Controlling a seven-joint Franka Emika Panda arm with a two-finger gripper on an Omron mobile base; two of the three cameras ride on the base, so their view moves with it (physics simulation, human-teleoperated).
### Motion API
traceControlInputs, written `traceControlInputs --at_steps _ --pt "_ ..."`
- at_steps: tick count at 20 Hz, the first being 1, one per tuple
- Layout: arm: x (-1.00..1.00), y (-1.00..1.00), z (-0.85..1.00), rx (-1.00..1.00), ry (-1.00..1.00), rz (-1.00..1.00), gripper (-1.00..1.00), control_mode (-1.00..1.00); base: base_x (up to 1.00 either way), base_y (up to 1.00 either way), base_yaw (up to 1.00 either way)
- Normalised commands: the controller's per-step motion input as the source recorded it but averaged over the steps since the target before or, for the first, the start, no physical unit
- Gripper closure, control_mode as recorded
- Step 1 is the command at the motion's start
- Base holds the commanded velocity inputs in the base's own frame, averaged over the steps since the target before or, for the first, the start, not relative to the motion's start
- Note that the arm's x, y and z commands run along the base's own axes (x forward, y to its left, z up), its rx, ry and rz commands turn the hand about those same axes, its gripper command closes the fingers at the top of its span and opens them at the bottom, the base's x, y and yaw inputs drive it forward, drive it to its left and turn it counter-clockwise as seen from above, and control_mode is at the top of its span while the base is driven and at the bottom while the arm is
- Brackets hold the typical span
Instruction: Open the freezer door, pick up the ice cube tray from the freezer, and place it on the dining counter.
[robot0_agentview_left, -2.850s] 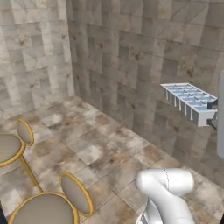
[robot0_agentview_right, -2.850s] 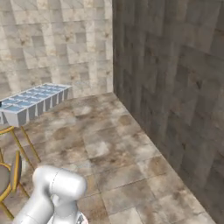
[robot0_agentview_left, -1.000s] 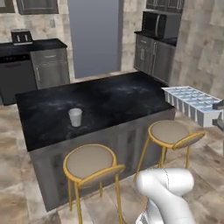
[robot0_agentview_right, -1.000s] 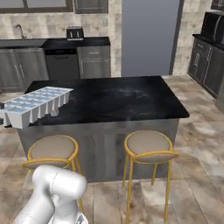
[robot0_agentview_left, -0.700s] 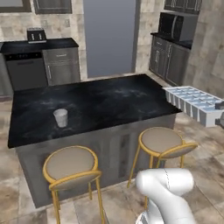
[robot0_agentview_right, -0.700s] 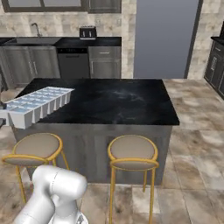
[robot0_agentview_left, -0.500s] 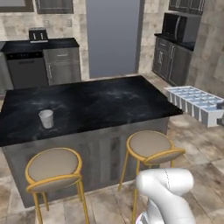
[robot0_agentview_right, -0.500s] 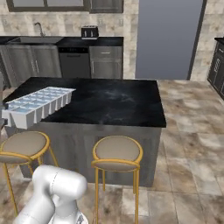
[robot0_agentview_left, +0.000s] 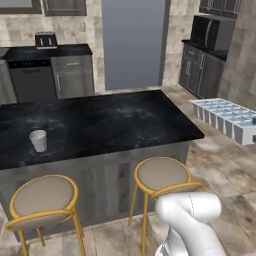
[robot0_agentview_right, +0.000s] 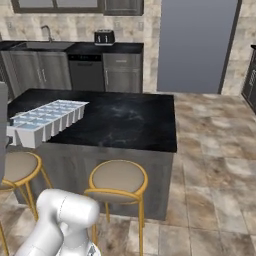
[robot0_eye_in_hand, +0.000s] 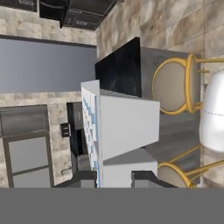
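Pincer (robot0_eye_in_hand: 113, 177) pinching the ice cube tray (robot0_agentview_left: 227, 117) level, keeping compartments upright for set-down on the dining surface (robot0_agentview_left: 100, 120)

From the left base view we look forward and down on the counter (robot0_agentview_left: 100, 120) from its stool side, with the arm low at the right. The right base view faces the same counter (robot0_agentview_right: 120, 120) from the other side of the arm. Both share the black top, the stools (robot0_agentview_left: 162, 175) (robot0_agentview_right: 118, 181) before it and the tall grey door (robot0_agentview_left: 134, 42) (robot0_agentview_right: 196, 45) beyond it. The hand view is rolled on its side and sits very near the tray (robot0_eye_in_hand: 120, 131), with the counter (robot0_eye_in_hand: 120, 72) behind it.
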Motion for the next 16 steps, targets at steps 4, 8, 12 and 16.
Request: traceControlInputs --at_steps 4,8,12,16 --pt "0.00 0.00 0.00 0.00 0.00 0.00 1.00 1.00 0.58 -0.11 0.06" --pt "0.00 0.00 0.00 0.00 0.00 0.00 1.00 1.00 0.59 -0.12 0.06" --pt "0.00 0.00 0.00 0.00 0.00 0.00 1.00 1.00 0.65 -0.16 0.07" --pt "0.49 -0.08 0.00 0.02 0.00 0.05 1.00 -1.00 0.42 -0.11 0.04"
